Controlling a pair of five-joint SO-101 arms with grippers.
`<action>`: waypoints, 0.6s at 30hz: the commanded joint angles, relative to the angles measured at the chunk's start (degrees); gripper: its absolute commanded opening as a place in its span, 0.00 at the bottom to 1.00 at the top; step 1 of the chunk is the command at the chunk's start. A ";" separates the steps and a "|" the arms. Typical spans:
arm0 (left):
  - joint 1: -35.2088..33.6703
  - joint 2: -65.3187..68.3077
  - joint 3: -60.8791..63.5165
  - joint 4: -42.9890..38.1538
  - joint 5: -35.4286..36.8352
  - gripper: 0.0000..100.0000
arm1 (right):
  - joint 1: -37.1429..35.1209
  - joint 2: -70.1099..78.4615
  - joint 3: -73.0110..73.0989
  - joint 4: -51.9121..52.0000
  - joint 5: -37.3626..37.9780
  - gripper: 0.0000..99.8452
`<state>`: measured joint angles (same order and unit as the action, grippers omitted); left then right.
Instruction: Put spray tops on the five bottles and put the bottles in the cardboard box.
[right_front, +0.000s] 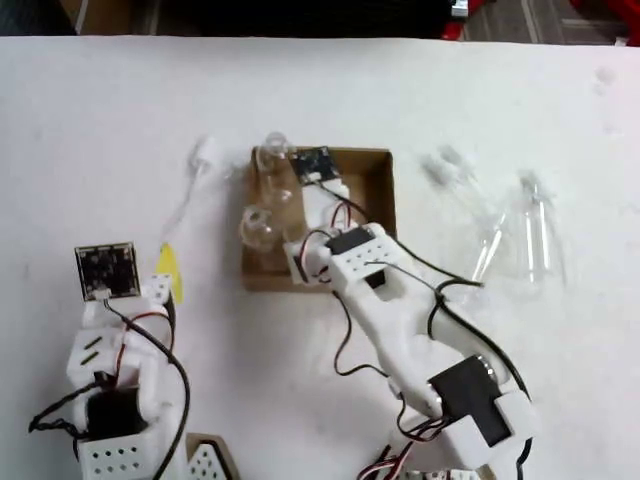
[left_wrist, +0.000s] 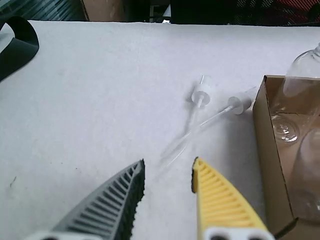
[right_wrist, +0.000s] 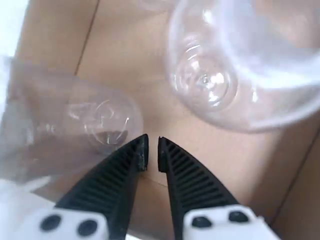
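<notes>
The cardboard box (right_front: 378, 190) sits mid-table with clear bottles (right_front: 262, 225) lying in its left part. My right arm (right_front: 365, 265) reaches down into it. My right gripper (right_wrist: 152, 150) hangs just above the box floor (right_wrist: 150, 60), all but shut, holding nothing, between one lying bottle (right_wrist: 100, 117) and another (right_wrist: 210, 80). My left gripper (left_wrist: 168, 175) is open over bare table, left of the box (left_wrist: 265, 130). Two loose spray tops (left_wrist: 200, 94) (left_wrist: 240, 101) lie ahead of it, their thin tubes pointing towards its fingers.
More clear bottles (right_front: 535, 235) (right_front: 478, 215) lie on the table right of the box. The spray tops (right_front: 203, 155) rest by the box's far left corner. A dark strap (left_wrist: 20, 45) curls at the table's left edge. White table stretches beyond the box.
</notes>
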<state>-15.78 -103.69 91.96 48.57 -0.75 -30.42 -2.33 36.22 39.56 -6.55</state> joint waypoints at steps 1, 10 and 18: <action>0.84 -0.66 -0.53 -1.14 -0.70 0.16 | 0.22 -0.31 -1.67 -0.92 -0.62 0.02; 0.84 -0.66 -0.53 -1.14 -0.70 0.16 | 0.57 -0.31 -1.41 -0.40 -0.62 0.02; 0.84 -0.66 -0.53 -1.14 -0.70 0.16 | 3.30 -0.66 -0.53 -0.40 -0.53 0.02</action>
<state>-15.78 -103.69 91.96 48.57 -0.75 -29.01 -2.33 36.22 39.56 -6.55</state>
